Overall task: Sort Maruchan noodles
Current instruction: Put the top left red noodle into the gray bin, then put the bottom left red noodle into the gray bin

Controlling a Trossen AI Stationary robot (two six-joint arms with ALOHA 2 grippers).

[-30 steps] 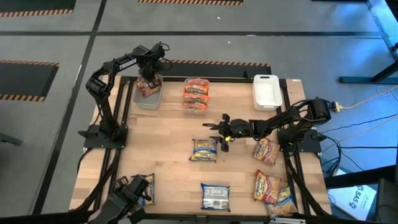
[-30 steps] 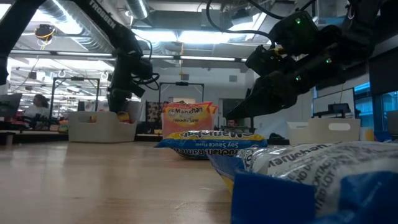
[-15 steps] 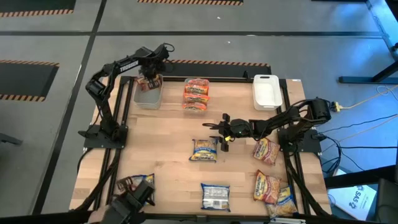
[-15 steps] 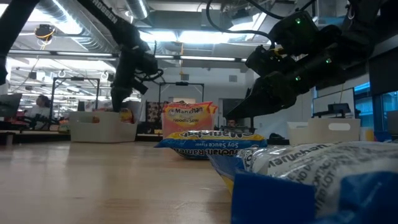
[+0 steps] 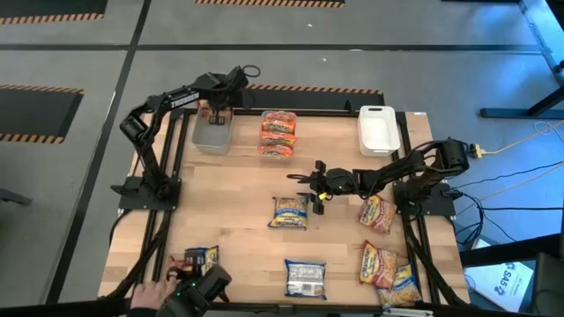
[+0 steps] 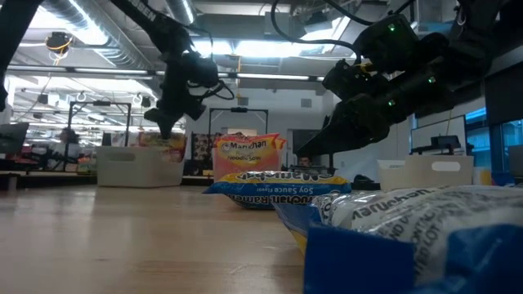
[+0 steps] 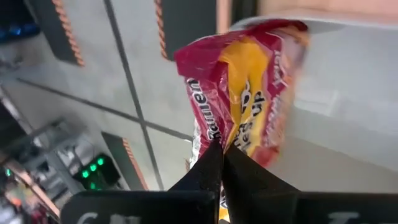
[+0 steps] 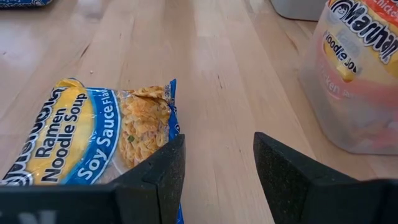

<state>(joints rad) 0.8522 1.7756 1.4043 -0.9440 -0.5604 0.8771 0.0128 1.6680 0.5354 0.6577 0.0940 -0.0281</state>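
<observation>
My left gripper clenches a red packet over the clear bin at 11 o'clock; right gripper, jaws released, hovers mid-worktop beside the blue packet.

Grey floor — hazard-striped tape

Red-yellow packet: dangled upright, pinched at its upper edge, above the counter's far left corner.
Blue-yellow packet: flat, mid-counter.
Pink-orange packets: stacked, far edge.
Other packets: strewn along right and near edges.
</observation>
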